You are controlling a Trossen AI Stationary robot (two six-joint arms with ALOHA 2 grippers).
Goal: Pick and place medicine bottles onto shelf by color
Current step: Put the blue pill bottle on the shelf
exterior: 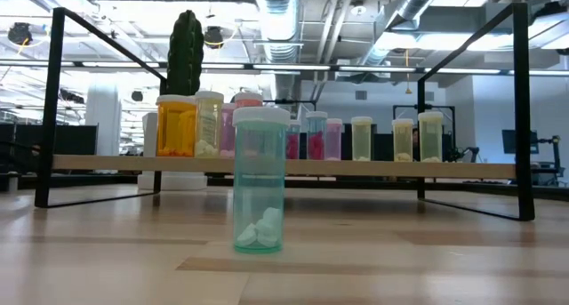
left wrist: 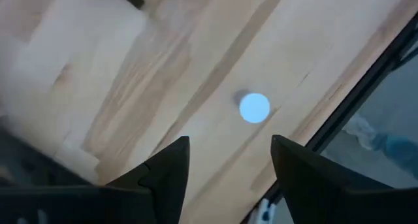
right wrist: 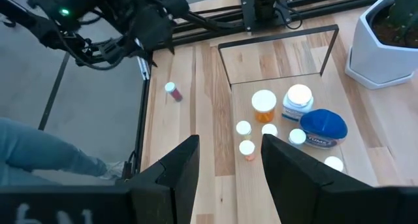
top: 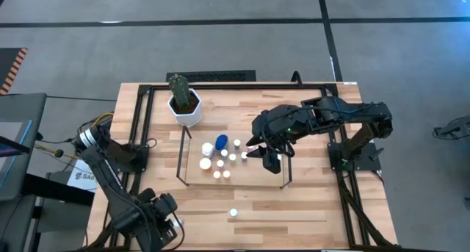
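Observation:
One medicine bottle [top: 233, 213], clear teal with a white cap and white pills, stands upright on the table [top: 308, 208] near its near edge; it also shows in the low view [exterior: 260, 180], and another stands by my left gripper and shows in the right wrist view [right wrist: 172, 91]. My left gripper [top: 170, 209] hovers open to the teal bottle's left, pointing down, and its wrist view shows the other bottle's cap [left wrist: 254, 108] ahead of the fingers. Several other bottles [top: 220, 156] stand on the shelf [top: 268, 180] at the table's middle. My right gripper [top: 268, 158] hangs open above the shelf's right part, holding nothing.
A white hexagonal pot with a cactus [top: 185, 101] stands behind the shelf's left end. The shelf's dark upright frames [exterior: 524, 109] rise at both its ends. A black frame [top: 139, 127] runs around the table's edges. Bare wood lies around the teal bottle.

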